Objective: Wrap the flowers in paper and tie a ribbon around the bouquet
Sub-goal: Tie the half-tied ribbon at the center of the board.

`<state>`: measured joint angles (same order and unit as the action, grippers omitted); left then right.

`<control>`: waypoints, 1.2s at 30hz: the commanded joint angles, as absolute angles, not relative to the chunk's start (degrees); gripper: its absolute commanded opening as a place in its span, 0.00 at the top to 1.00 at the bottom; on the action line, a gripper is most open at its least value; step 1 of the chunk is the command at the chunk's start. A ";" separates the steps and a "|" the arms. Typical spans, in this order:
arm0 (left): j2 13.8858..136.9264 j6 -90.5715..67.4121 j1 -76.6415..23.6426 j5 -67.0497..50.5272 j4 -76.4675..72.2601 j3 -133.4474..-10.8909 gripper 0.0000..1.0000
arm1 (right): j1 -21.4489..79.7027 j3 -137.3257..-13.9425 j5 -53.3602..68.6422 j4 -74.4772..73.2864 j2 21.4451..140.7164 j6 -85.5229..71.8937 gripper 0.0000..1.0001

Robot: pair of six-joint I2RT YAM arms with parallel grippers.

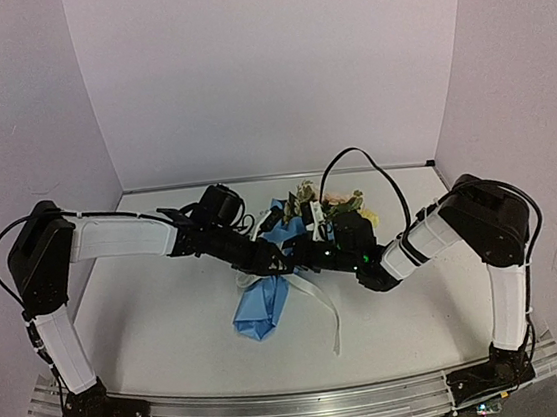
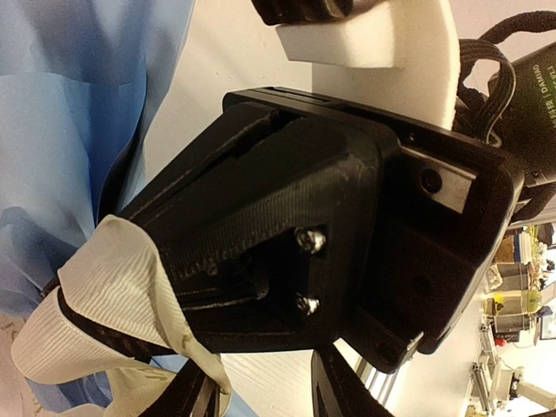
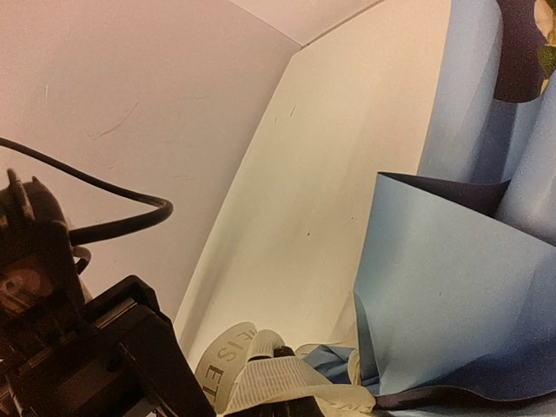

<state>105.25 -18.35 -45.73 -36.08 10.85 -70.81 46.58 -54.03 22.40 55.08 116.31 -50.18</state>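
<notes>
The left gripper (image 1: pixel 272 259) reaches in from the left to the middle of the table (image 1: pixel 161 327), nose to nose with the other arm. In its wrist view, its 2 fingers stand apart at the bottom edge with bare table showing between them, so it is open and clamps nothing. The ribbon (image 2: pixel 95 287) forms a loop just ahead of these fingers and to their left, and it drapes over one of them. It is off-white and finely ribbed, with the right gripper's black finger crossing the loop.

The paper (image 1: pixel 260 309) lies below and just ahead of the left gripper. It is light blue and creased, gathered into a narrow bundle that fans toward the near edge. A darker blue fold rises beyond both grippers. From the right wrist view the sheet curls into upright, cone-like walls, pale on one face and deep blue along the inner rim.

A loose ribbon tail runs from under the grippers toward the near edge, beside the paper.

The right gripper (image 1: pixel 306 254) is closed. The ribbon bunches at its tips, seemingly pinched there, and printed letters show on 1 turn.

The flowers (image 1: pixel 338 202) sit behind the right gripper, with cream and yellow blooms and green leaves poking out of the paper's far end.
</notes>
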 commanded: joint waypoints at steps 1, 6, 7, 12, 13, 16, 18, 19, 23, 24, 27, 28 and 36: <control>100.89 -20.25 -45.06 -38.19 2.28 -71.82 0.63 | 47.48 -55.69 23.78 57.94 118.98 -48.32 1.00; 100.12 -21.32 -44.33 -38.49 1.16 -71.75 0.63 | 47.49 -55.99 23.54 58.01 120.04 -48.52 1.00; 99.83 -21.48 -44.17 -38.52 0.96 -71.73 0.63 | 47.52 -55.99 23.48 58.01 120.24 -48.58 1.00; 98.25 -21.89 -43.62 -38.59 0.62 -71.73 0.60 | 47.48 -56.09 23.21 58.01 121.09 -49.11 1.00; 97.82 -22.02 -43.53 -38.69 0.56 -71.67 0.59 | 47.49 -56.15 23.23 58.01 121.20 -49.16 1.00; 96.65 -22.53 -43.34 -38.78 0.25 -71.38 0.56 | 47.46 -56.24 23.16 58.01 121.54 -49.39 1.00; 95.97 -22.75 -43.27 -38.88 0.26 -71.46 0.55 | 47.49 -56.40 23.12 58.00 121.77 -49.53 1.00; 95.66 -22.82 -43.25 -38.65 0.29 -71.50 0.55 | 47.51 -56.42 23.11 57.97 121.84 -49.59 1.00; 94.29 -23.84 -42.14 -35.81 0.27 -70.45 0.58 | 47.48 -56.51 23.00 57.93 121.99 -49.71 1.00; 93.93 -24.22 -41.61 -34.91 0.26 -69.83 0.59 | 47.50 -56.51 22.90 57.92 121.99 -49.72 1.00; 93.38 -23.99 -40.49 -32.83 0.62 -68.72 0.61 | 47.47 -56.61 22.87 57.92 122.07 -49.77 1.00; 93.48 -23.58 -40.35 -32.69 1.26 -68.64 0.62 | 47.49 -56.68 22.90 57.92 122.06 -49.82 1.00; 96.02 -23.62 -39.85 -27.58 6.78 -68.49 0.71 | 47.49 -56.33 22.52 57.92 121.99 -49.48 1.00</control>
<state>95.33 -23.88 -40.16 -31.50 4.28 -68.51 47.33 -55.40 22.59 56.70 121.73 -50.17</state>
